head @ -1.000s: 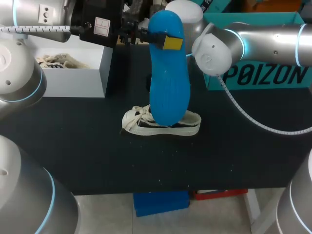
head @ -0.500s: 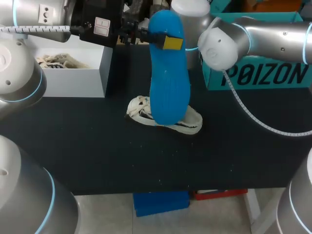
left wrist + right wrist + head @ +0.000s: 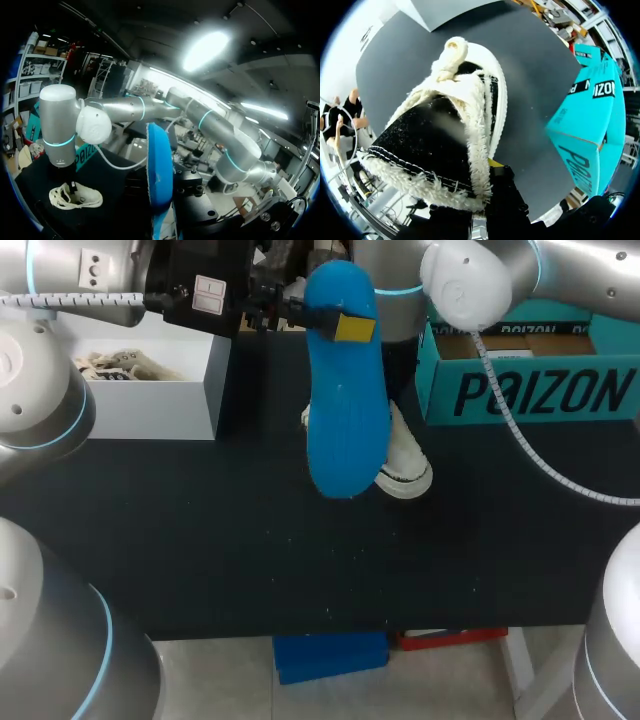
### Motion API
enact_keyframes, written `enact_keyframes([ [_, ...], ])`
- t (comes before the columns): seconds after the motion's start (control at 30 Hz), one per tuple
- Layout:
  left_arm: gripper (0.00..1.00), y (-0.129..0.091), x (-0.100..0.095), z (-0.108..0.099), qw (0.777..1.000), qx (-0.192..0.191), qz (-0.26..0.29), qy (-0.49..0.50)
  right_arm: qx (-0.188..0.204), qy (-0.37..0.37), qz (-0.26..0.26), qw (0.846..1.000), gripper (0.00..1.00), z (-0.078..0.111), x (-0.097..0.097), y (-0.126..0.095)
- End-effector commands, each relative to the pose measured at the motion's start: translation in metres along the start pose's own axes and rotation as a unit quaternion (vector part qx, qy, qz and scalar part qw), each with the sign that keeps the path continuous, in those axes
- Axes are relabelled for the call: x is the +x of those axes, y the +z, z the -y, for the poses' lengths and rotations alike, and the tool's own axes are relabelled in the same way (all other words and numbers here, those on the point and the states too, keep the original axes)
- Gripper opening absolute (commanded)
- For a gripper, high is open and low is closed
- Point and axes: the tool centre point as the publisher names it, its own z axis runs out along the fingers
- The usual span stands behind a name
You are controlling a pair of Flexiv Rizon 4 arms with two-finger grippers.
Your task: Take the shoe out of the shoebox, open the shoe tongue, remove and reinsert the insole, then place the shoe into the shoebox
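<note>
My left gripper (image 3: 341, 324) is shut on the top end of a blue insole (image 3: 346, 410), which hangs upright above the table; the left wrist view shows the insole (image 3: 159, 172) edge-on between the fingers. Behind the insole's lower end hangs the white-and-black shoe (image 3: 407, 466), partly hidden by it. My right arm reaches down to the shoe from the back, its gripper hidden behind the insole in the head view. In the right wrist view the right gripper (image 3: 483, 187) is shut on the frayed collar edge of the shoe (image 3: 445, 135). The open teal shoebox (image 3: 530, 390) stands just right of the shoe.
A white bin (image 3: 150, 410) with a pale laced shoe (image 3: 115, 367) inside stands at the back left. The black tabletop (image 3: 200, 540) stretches to the front edge. In the right wrist view the teal shoebox (image 3: 585, 130) lies close beside the shoe.
The right arm has lifted the shoe off the table, moved it right toward the shoebox and turned it from lying crosswise to pointing more lengthwise. The left arm and insole have stayed put.
</note>
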Motion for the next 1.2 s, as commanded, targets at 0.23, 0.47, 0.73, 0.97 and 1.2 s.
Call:
enact_keyframes([
  [0.23,0.0,0.001,0.0,0.0,1.0,-0.001,0.002,-0.001,-0.037,0.469,-0.055,0.881,0.0,-0.002,0.016,0.018],
  [0.47,0.0,0.001,0.0,0.0,1.0,-0.001,0.002,-0.001,-0.086,0.499,-0.033,0.862,0.0,-0.011,0.019,0.023],
  [0.73,0.0,0.001,0.0,0.0,1.0,-0.001,0.002,-0.001,-0.128,0.484,0.008,0.866,0.0,-0.019,0.02,0.049],
  [0.97,0.0,0.001,0.0,0.0,1.0,-0.001,0.002,-0.001,-0.131,0.448,0.043,0.883,0.0,-0.024,0.02,0.069],
  [1.2,0.0,0.001,0.0,0.0,1.0,-0.001,0.002,-0.001,-0.137,0.404,0.058,0.903,0.0,-0.026,0.02,0.08],
])
